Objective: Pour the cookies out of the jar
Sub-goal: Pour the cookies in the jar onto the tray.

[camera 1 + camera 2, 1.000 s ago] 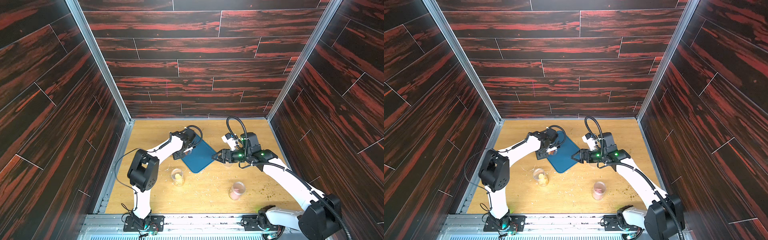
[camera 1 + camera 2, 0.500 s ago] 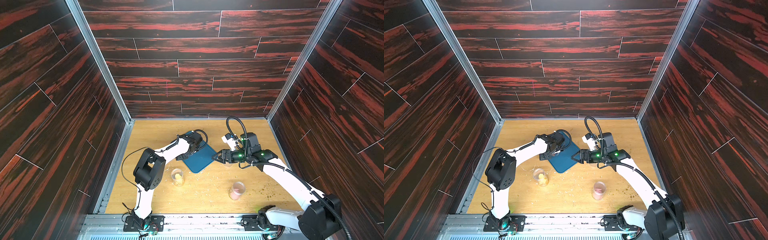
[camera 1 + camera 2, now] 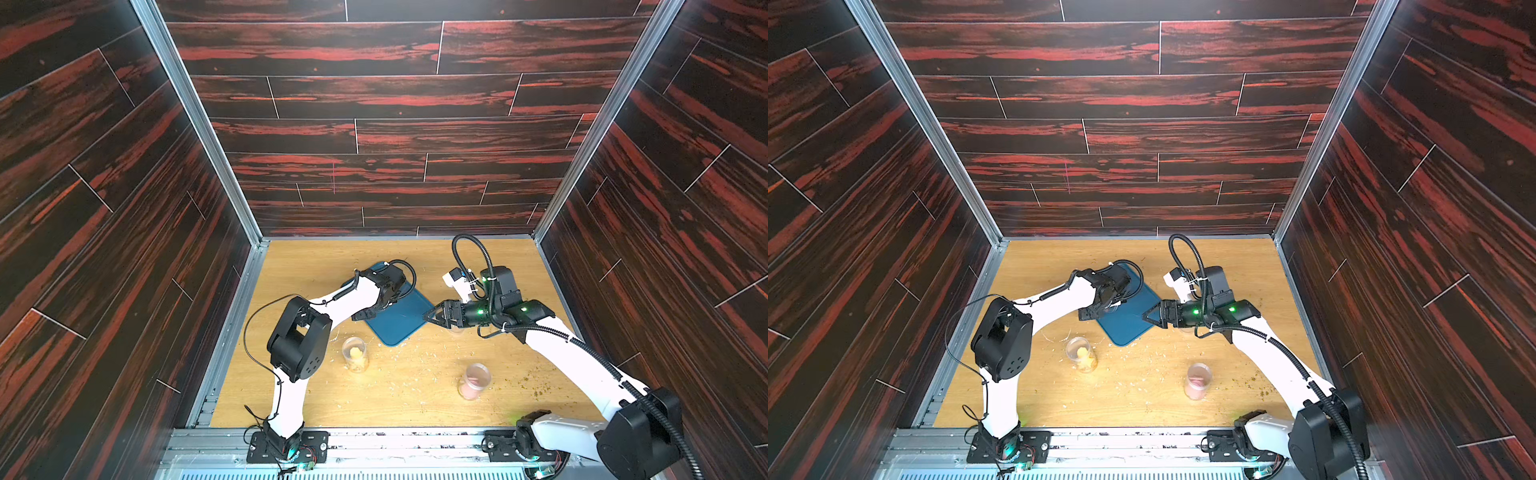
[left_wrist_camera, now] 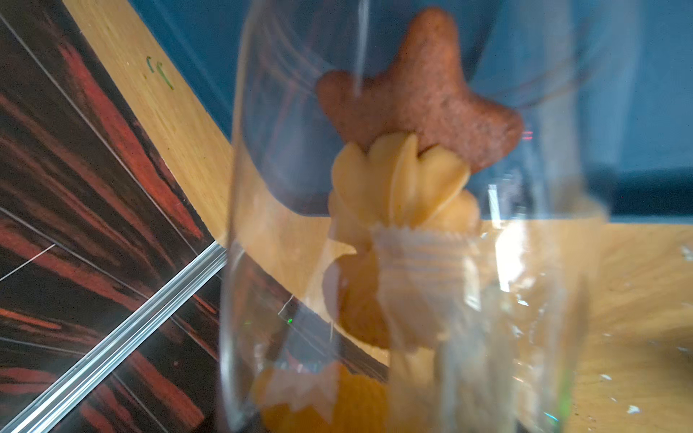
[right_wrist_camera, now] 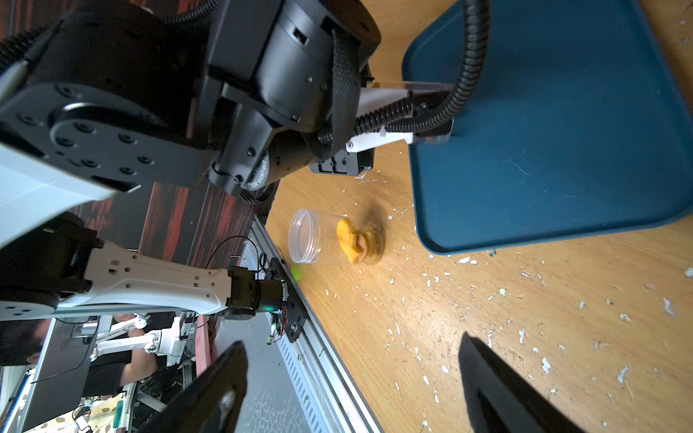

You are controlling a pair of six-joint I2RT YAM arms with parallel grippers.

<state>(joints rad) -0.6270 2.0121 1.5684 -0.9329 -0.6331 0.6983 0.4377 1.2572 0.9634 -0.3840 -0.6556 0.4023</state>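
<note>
ROBOT ARM HOLDS COOKIE JAR OVER TRAY: The left gripper (image 3: 388, 300) holds a clear jar (image 4: 262, 180) above the far left corner of a blue tray (image 3: 405, 322), its fingers closed on the jar's wall. The cookies (image 4: 403, 180) are inside the jar, a brown star pressed against pale yellow ridged swirls, with orange pieces lower down, all blurred in the left wrist view.

The right gripper (image 3: 429, 316) hovers at the tray's right edge, its fingers (image 5: 213, 393) spread wide and holding nothing, apart from the jar. The tray is a smooth rectangle with rounded corners and a low raised rim, set at an angle on the pale wood-grain worktop (image 3: 415, 399).

In front of it stand a second jar (image 3: 355, 353) with yellow biscuits at its bottom and a third jar (image 3: 473, 380) with pink contents, well apart from each other. Open worktop lies between them and runs on to the front rail (image 3: 395, 436). White flakes (image 5: 525, 285) speckle the wood by the tray's near edge, and dark, red-streaked panels (image 3: 395, 124) close in three sides.

Against a second ago, the left gripper has turned a little but stayed in place over the tray's left part — the right arm has not shifted.
</note>
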